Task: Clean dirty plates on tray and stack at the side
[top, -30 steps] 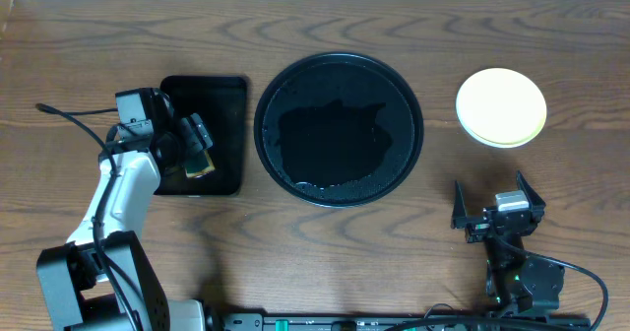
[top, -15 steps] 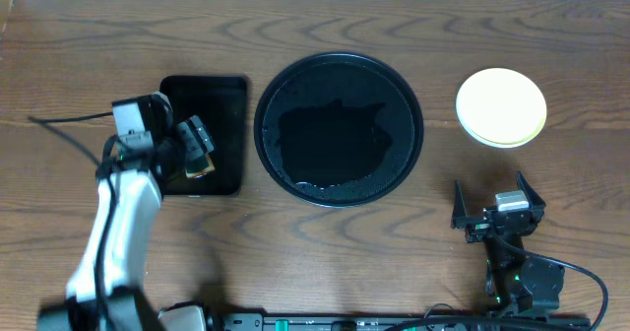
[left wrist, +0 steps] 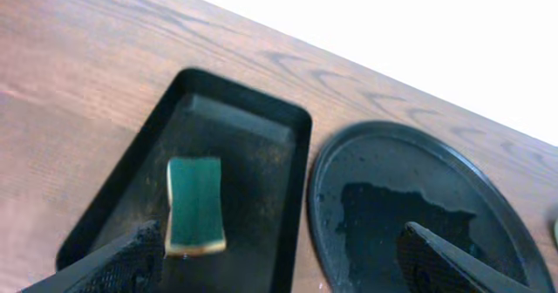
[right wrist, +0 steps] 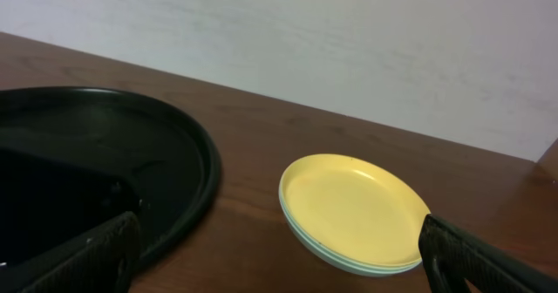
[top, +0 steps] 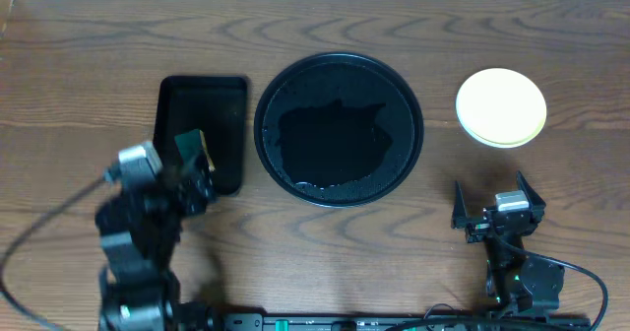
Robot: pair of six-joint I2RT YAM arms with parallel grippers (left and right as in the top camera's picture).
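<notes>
The plates (top: pixel 501 106) sit stacked on the bare wood at the right, beside the tray. A pale yellow plate (right wrist: pixel 353 207) is on top, with mint-blue rims showing under it. The round black tray (top: pixel 272 85) in the middle carries only a wet-looking patch. My right gripper (top: pixel 489 186) stands open on the near side of the stack, and the wrist view shows nothing between its fingers (right wrist: pixel 100 251). My left gripper (left wrist: pixel 283 241) is open and empty, drawn back on the near side of the rectangular tray.
A smaller rectangular black tray (top: pixel 234 87) lies left of the round one. In it lies a green-topped sponge (top: pixel 195 151), seen flat in the wrist view as the sponge (left wrist: pixel 193 204). Both arm bases stand at the near table edge.
My left arm has pulled back toward the near edge, away from the rectangular tray, leaving the sponge lying in it. The right arm and the plates have not moved.
</notes>
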